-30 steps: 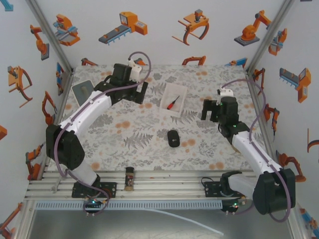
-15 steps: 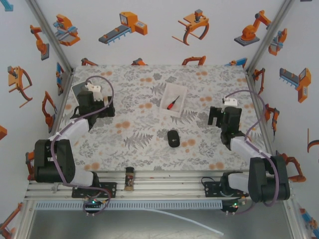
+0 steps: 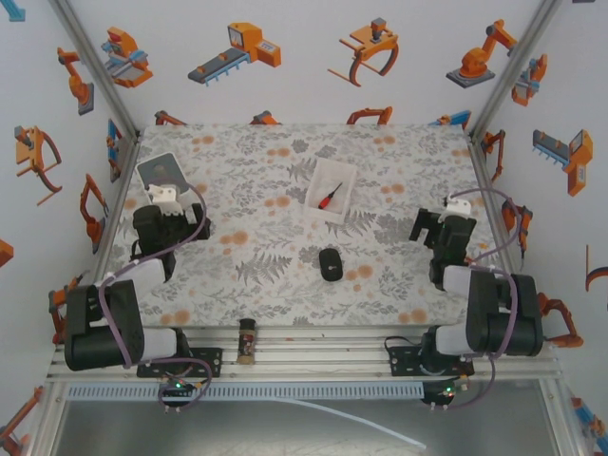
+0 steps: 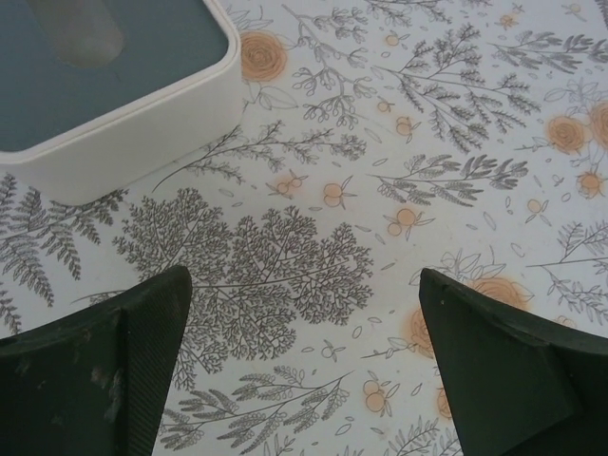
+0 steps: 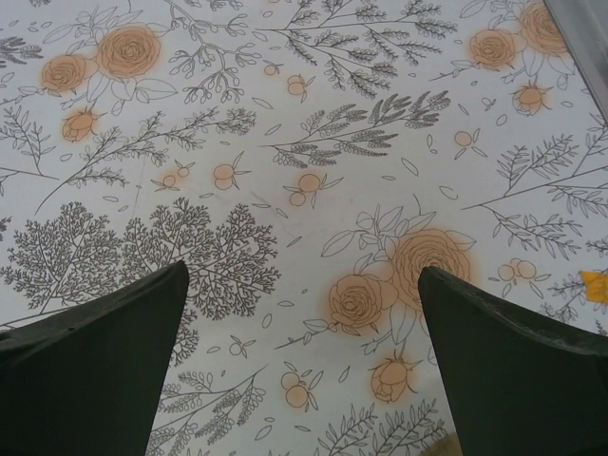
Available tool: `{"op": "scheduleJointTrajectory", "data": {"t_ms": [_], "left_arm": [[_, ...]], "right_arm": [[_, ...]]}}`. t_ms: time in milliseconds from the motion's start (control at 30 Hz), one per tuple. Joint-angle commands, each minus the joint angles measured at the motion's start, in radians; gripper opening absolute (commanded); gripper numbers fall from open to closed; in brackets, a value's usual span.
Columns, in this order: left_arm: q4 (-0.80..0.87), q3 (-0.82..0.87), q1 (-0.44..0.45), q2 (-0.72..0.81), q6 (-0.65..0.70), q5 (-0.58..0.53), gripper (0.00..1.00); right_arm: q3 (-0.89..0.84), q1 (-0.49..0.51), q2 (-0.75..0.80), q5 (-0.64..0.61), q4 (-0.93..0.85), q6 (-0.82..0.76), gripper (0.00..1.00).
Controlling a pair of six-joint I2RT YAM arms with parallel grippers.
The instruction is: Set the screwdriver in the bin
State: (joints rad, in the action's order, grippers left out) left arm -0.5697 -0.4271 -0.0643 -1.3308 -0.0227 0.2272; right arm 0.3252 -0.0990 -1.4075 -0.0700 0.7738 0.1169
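The screwdriver (image 3: 328,198), red-handled with a thin black shaft, lies inside the bin (image 3: 344,180), a shallow translucent tray at the table's middle back. My left gripper (image 3: 163,213) sits far to the left, low over the mat just in front of the white box. In the left wrist view the left gripper (image 4: 304,380) is open, with bare floral mat between its fingers (image 4: 95,370). My right gripper (image 3: 440,228) sits near the right edge, well right of the bin. In the right wrist view the right gripper (image 5: 304,370) is open over bare mat.
A white square box with a grey inside (image 3: 160,172) stands at the far left, its corner (image 4: 114,104) close ahead of my left fingers. A black oval mouse-like object (image 3: 330,263) lies in front of the bin. A small brown cylinder (image 3: 247,339) rests on the front rails.
Both arms have folded back toward their bases: the left gripper swung from beside the bin to the left by the white box, the right drew rightward and nearer. The screwdriver stayed in the bin.
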Motion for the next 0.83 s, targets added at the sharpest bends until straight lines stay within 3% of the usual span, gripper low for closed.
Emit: {"op": "scheduleJointTrajectory", "data": {"t_ms": [0,100,233,633,800], "left_arm": [[-0.144,0.040,-0.029,-0.033,-0.016,0.036,0.97],[-0.174,0.040,-0.055,-0.053,-0.068,0.031,0.97],[-0.409,0.105,-0.055,-0.157,-0.086,0.032,0.97],[-0.219,0.011,-0.009,-0.159,-0.046,-0.037,0.97],[-0.148,-0.033,0.023,-0.176,-0.019,-0.087,0.97]], "right_arm": [[-0.040,-0.005,-0.083,0.039,0.234,0.033,0.99],[-0.043,-0.005,-0.142,0.063,0.304,0.032,0.99],[-0.001,-0.005,-0.140,0.104,0.227,0.015,0.99],[0.038,-0.004,-0.144,0.155,0.159,-0.007,0.99],[0.051,0.016,-0.139,0.117,0.124,-0.026,0.99]]}}
